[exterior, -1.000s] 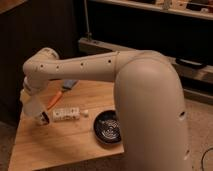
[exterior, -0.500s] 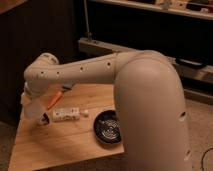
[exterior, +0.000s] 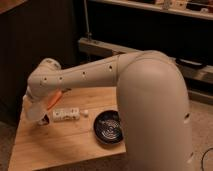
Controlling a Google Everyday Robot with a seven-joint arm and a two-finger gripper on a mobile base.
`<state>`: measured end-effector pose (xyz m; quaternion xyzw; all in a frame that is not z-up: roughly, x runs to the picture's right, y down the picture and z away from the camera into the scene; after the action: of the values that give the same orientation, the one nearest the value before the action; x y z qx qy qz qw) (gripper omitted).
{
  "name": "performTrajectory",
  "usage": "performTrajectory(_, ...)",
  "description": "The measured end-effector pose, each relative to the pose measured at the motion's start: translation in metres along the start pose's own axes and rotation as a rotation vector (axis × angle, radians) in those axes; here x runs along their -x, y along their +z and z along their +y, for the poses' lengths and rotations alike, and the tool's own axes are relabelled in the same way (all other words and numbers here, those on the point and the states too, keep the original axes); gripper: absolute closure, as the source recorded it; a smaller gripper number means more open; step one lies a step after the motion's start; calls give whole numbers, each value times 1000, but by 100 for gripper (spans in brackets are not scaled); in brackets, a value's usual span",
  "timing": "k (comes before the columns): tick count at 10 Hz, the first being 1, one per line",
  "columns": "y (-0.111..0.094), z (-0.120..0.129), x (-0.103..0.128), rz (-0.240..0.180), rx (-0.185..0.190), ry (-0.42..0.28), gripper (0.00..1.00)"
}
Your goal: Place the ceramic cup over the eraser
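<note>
Table (exterior: 60,145): light wood planks, lower left of the frame, seams running left to right.
Floor (exterior: 200,135): speckled grey, lower right; a thin dark cable (exterior: 205,157) lies on it at the right edge.
Shelving (exterior: 145,20): dark unit across the upper frame, pale horizontal shelf edges, metal upright (exterior: 86,22) at upper centre.
Panel (exterior: 35,35): dark flat surface, upper left, behind the table.
Light: dim and warm, brightest on the table.

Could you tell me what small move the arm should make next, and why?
Probably a slow, short descent. The claw hangs well above the table's left end, beside the white block, and the arm hides both cup and eraser, so I cannot confirm the cup is seated.
</note>
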<state>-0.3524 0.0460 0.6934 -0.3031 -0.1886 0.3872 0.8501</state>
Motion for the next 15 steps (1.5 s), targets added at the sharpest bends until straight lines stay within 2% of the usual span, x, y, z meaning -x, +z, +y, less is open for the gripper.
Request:
performTrajectory(2,1,3,-2,-7,4,-7,99)
performTrajectory(3,4,3,-5,-4,6,-4,94)
performTrajectory(6,13,6,-13,3,2,5,64)
performTrajectory(7,16,6,-15,6,1,8,57)
performTrajectory(10,20,4,-18,13,9,23,25)
performTrajectory(11,20,3,-20,16,13,30,21)
performTrajectory(15,13,0,-19,2,39,59,20)
